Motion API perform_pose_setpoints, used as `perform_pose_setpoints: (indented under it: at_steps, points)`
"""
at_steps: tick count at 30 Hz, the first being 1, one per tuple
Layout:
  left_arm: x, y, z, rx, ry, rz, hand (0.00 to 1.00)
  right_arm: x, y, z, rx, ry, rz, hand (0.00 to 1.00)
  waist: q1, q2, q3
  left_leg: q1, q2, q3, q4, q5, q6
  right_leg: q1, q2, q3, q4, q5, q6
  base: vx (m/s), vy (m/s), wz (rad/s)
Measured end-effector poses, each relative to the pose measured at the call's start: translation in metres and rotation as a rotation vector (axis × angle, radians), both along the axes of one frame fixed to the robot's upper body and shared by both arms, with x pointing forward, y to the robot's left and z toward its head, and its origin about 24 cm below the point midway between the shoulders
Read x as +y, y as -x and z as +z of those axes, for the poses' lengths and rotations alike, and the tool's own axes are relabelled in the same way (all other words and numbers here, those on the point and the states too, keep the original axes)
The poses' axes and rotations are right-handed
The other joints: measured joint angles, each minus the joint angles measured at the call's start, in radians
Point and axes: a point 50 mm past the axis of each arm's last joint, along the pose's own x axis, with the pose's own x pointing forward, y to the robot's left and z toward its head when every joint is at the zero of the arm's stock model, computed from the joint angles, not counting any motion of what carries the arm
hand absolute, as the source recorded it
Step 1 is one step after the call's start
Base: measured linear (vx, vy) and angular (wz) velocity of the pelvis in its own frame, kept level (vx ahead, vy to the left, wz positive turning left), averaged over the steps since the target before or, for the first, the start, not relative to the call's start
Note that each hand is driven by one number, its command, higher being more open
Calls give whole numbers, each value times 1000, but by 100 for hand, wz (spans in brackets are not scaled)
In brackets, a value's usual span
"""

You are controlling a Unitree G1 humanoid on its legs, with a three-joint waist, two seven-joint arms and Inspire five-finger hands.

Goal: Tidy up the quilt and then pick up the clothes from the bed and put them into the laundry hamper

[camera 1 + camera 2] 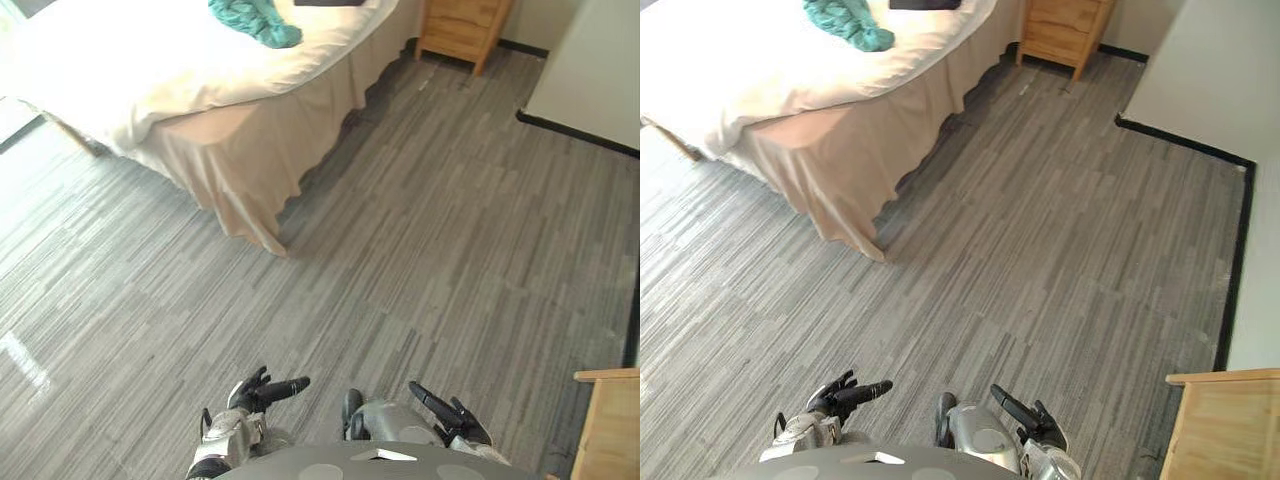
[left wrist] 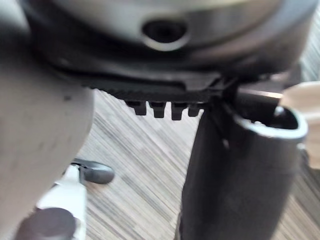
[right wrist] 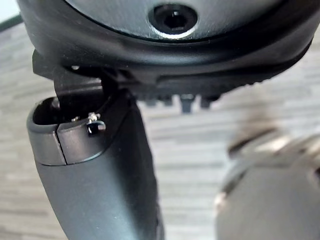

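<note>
Left hand [image 1: 258, 392] relaxed, empty, right hand [image 1: 452, 414] straight-fingered, empty, teal clothes [image 1: 258, 20] on bed [image 1: 240, 150]

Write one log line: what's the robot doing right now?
hands: left hand open, right hand open, both empty | teal clothes: on quilt | bed: ahead, far from both hands

Crumpled teal garment [image 1: 255, 20] and an unidentifiable dark flat item [image 1: 925, 4] on the white-quilted bed [image 1: 130, 70], both cropped by the top edge.
</note>
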Motion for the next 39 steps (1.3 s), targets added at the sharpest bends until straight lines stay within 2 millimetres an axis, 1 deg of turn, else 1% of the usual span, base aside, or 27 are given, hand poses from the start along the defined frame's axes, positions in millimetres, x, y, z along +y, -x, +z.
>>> perform_pose_setpoints:
  at_steps: [1,2,4,6,8,9,10,11,12,13,14,15,16,17,19,21,23,26,28,29,30,31,32,34,36,38,39]
  points:
    - [-2,-6,3,-27,2,-5,100,5,-6,1,-17,-9,15,100,12,-10,2,-69,-54,7,-22,-58,32,57,6,37,-21,0,0,252,-101,-43]
    - [-5,-11,5,-46,7,-8,100,6,-9,1,-24,-7,22,100,17,-16,5,-115,-74,6,-33,-75,44,76,13,56,-24,0,0,289,-80,-66]
    - [-12,-28,13,-119,17,-26,100,7,-19,4,-49,5,62,100,57,7,2,-285,-108,23,-105,-69,49,130,37,124,-30,-11,-3,316,-2,-90]
    - [-13,-38,19,-172,15,-32,100,16,-29,7,-81,6,140,100,75,21,7,-395,-111,45,-256,26,42,198,47,182,-32,-81,-47,333,53,-100]
    - [-12,-39,20,-180,13,-27,100,19,-29,7,-83,-4,182,100,65,28,8,-426,-109,49,-443,123,38,254,58,222,22,-175,-26,405,129,-52]
    - [-11,-39,20,-182,13,-25,100,19,-27,6,-75,-4,184,100,65,25,8,-428,-106,63,-476,140,42,271,59,235,33,-200,-20,519,177,-44]
    - [-8,-38,20,-186,15,-12,100,20,-24,4,-60,-8,182,100,66,17,3,-436,-104,88,-502,164,52,312,54,265,38,-242,2,628,223,-67]
    - [-3,-40,23,-206,5,-7,100,25,-24,3,-53,-23,182,100,76,-17,-12,-450,-105,111,-468,228,84,337,16,301,27,-279,50,851,305,-83]
    - [2,-39,24,-206,-7,-6,100,28,-23,2,-47,-34,178,100,89,-46,-22,-445,-110,143,-454,244,102,345,-15,316,30,-285,74,947,293,-96]
    - [5,-40,24,-191,-16,-6,100,30,-26,3,-49,-36,174,100,95,-51,-28,-428,-106,180,-441,310,179,316,-34,307,130,-270,101,817,237,-71]
    - [9,-39,22,-159,-29,-7,100,38,-27,1,-41,-50,167,100,83,-85,-31,-404,-120,202,-426,281,228,238,-59,283,320,-238,166,781,223,-59]
    - [12,-38,21,-151,-38,-10,100,41,-27,0,-35,-60,164,100,85,-95,-31,-385,-126,206,-429,257,226,181,-74,272,445,-197,234,730,282,-35]
    - [13,-37,19,-127,-49,-32,100,44,-29,1,-37,-64,174,100,75,-105,-30,-332,-150,207,-443,222,224,77,-116,228,667,-135,264,862,369,-7]
    - [8,-31,13,-74,-46,-62,100,40,-29,1,-35,-61,175,100,52,-98,-28,-251,-180,199,-474,193,227,17,-163,192,801,-138,262,702,320,7]
    - [-1,-22,8,-26,-33,-90,100,32,-34,4,-60,-23,191,100,38,-69,-26,-140,-199,169,-531,161,224,-71,-198,155,859,-146,255,628,253,42]
    - [-5,-21,7,-11,-22,-102,100,27,-37,7,-87,-1,187,100,27,-49,-26,-56,-208,105,-587,151,222,-167,-209,107,805,-151,247,555,157,93]
    - [-11,-20,6,0,-5,-98,100,22,-33,7,-87,-1,144,100,27,-31,-20,20,-217,-18,-628,137,204,-222,-203,105,546,-153,233,497,18,150]
    - [-12,-12,1,33,6,-65,100,22,-24,4,-77,-27,89,100,5,-28,-25,60,-237,-199,-622,107,184,-236,-173,277,318,-126,240,442,-117,200]
    - [-6,-3,-3,75,-19,-53,100,26,-23,3,-70,-36,93,100,5,-35,-31,86,-258,-311,-580,58,157,-228,-171,397,232,-19,226,513,-353,200]
    - [3,1,-3,80,-36,-11,100,30,-21,2,-57,-40,122,100,17,-56,-45,107,-271,-349,-547,16,121,-210,-174,412,181,136,214,416,-363,154]
    - [8,2,-3,81,-43,8,100,32,-20,1,-48,-43,136,100,26,-71,-53,115,-277,-360,-533,-4,108,-207,-180,403,191,139,214,404,-412,117]
    - [6,7,-5,93,-30,42,100,26,-21,0,-33,-31,158,100,43,-38,-72,119,-247,-371,-506,-34,78,-181,-173,365,199,88,202,276,-282,58]
    - [3,14,-8,108,-13,65,100,21,-23,1,-30,-20,169,100,42,-8,-82,117,-216,-367,-496,-47,61,-163,-158,333,179,85,197,377,-393,69]
    - [-2,19,-10,126,21,98,100,15,-28,3,-30,-6,173,100,29,23,-84,115,-155,-299,-496,-60,35,-122,-149,260,152,71,175,236,-295,88]
    - [-5,19,-10,123,36,93,100,13,-27,3,-24,4,185,100,29,31,-88,121,-72,-193,-517,-49,19,-85,-154,178,151,54,148,127,-320,117]
    - [-9,13,-8,98,44,85,100,15,-26,2,-13,12,222,100,24,22,-81,107,20,-36,-559,32,23,-44,-190,50,149,36,137,11,-226,149]
    - [-11,12,-8,96,49,81,100,15,-27,2,-14,12,222,100,18,19,-80,99,25,-8,-565,44,6,-35,-204,21,149,31,143,-45,-93,158]
